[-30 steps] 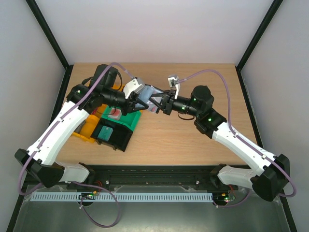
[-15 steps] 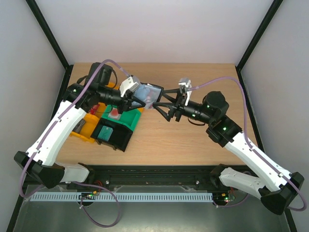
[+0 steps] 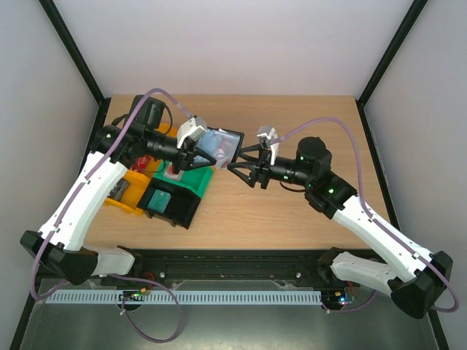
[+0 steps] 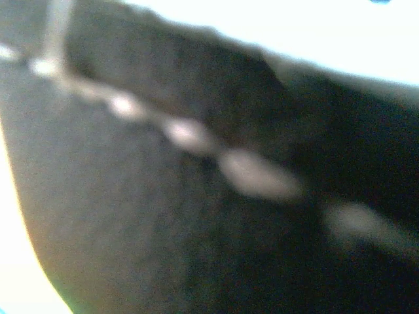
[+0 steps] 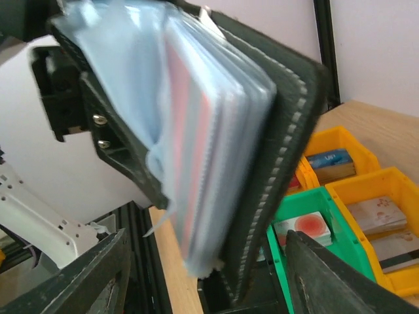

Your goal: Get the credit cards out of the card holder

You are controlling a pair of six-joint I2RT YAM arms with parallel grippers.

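Two views sharp, left wrist blurred: left hand (image 3: 195, 155) pinches card holder (image 3: 225, 144), right hand (image 3: 238, 160) spread.

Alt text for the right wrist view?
An open black card holder fills the frame, held up by the left gripper, red and pink credit cards showing in its clear pockets. The right gripper, open, flanks its lower edge; a green bin and yellow bins sit behind.
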